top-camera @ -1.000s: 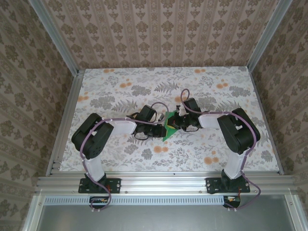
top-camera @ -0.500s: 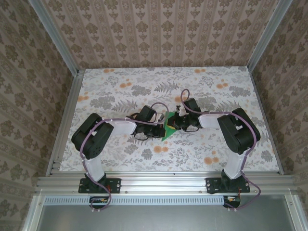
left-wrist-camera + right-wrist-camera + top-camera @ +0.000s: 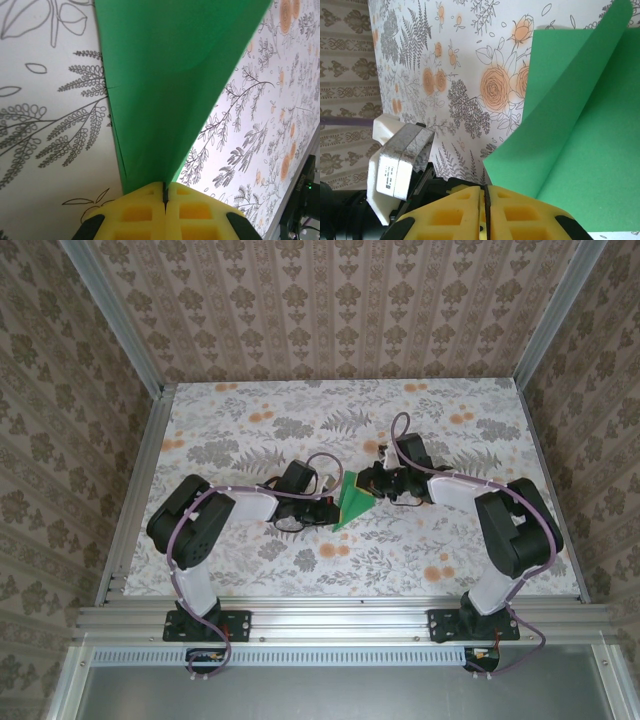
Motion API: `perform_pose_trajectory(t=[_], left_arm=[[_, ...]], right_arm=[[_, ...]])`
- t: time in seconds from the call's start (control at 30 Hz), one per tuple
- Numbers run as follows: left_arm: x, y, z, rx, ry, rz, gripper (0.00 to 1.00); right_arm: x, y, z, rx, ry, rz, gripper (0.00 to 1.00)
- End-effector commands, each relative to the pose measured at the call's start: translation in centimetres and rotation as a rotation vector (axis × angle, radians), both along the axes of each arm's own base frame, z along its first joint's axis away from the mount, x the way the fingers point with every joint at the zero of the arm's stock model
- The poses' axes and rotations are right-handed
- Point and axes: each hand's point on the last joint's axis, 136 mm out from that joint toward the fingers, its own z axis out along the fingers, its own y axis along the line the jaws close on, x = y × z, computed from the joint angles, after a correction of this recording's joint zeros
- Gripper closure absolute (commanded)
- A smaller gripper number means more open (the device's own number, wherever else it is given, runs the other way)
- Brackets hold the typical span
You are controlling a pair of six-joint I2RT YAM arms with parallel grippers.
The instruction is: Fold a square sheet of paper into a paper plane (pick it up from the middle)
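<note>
Left claw (image 3: 164,187) pinched shut on the creased green sheet (image 3: 352,502), mid-worktop (image 3: 240,430). Right claw (image 3: 484,190) slightly open beside the sheet, empty as far as visible. Anchor the left pinch and press the crease flat.

Robot lab test cell, not a home. An aluminium frame (image 3: 330,615) boxes in the table (image 3: 250,425), with posts at 11 and 1 o'clock and a rail at 6 o'clock. The left arm base (image 3: 205,625) and right arm base (image 3: 470,625) are bolted to that rail. A slotted duct (image 3: 330,653) runs just below it. The walls (image 3: 330,310) at 9, 12 and 3 o'clock are flat panels in damask wallpaper. The table has a floral print cover.
</note>
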Motion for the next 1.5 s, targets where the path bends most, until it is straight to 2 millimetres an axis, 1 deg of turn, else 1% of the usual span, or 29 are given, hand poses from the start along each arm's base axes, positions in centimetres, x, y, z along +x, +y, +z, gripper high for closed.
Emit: perform_pose_trajectory(t=[0.0,0.07,0.1,0.23,0.47,0.7,0.73,0.83,1.0,1.1,1.3,1.47], left_arm=[[-0.1,-0.1,-0.3,-0.024,0.027,0.000,1.00],[0.1,-0.2,-0.5,-0.024,0.030,0.004,1.00],[-0.3,-0.4,-0.3,-0.043,0.049,-0.013,1.00],[-0.3,-0.5,-0.5,-0.044,0.057,-0.015,1.00],[-0.1,-0.4,-0.4,-0.045,0.060,-0.004,1.00],[0.2,-0.5,-0.1,-0.053,0.056,0.002,0.99],[0.2,-0.5,-0.2,-0.053,0.059,0.004,0.99],[0.3,-0.4,-0.2,-0.048,0.055,0.010,0.92],[0.3,0.2,-0.2,-0.015,0.041,0.015,0.74],[0.2,0.5,-0.4,0.011,0.029,0.014,0.73],[-0.1,0.4,-0.5,0.035,0.023,-0.008,0.72],[-0.2,0.8,-0.6,0.074,0.008,-0.013,0.71]], right_arm=[[-0.9,1.0,-0.8,0.004,0.026,0.043,0.88],[-1.0,1.8,-1.1,0.007,0.033,0.061,0.88],[-1.0,2.0,-1.3,0.008,0.034,0.065,0.88],[-0.8,2.9,-1.8,0.018,0.047,0.078,0.88],[-0.4,3.3,-3.1,0.017,0.071,0.081,0.89],[0.1,3.3,-4.0,0.009,0.082,0.076,0.88],[0.1,3.3,-4.3,0.005,0.087,0.075,0.89],[0.2,3.2,-4.8,-0.004,0.095,0.069,0.89],[0.5,3.1,-5.2,-0.008,0.096,0.060,0.90],[0.5,3.1,-5.3,-0.006,0.099,0.061,0.90],[0.7,3.2,-5.2,-0.006,0.098,0.059,0.90],[0.7,3.1,-5.2,-0.005,0.098,0.057,0.90]])
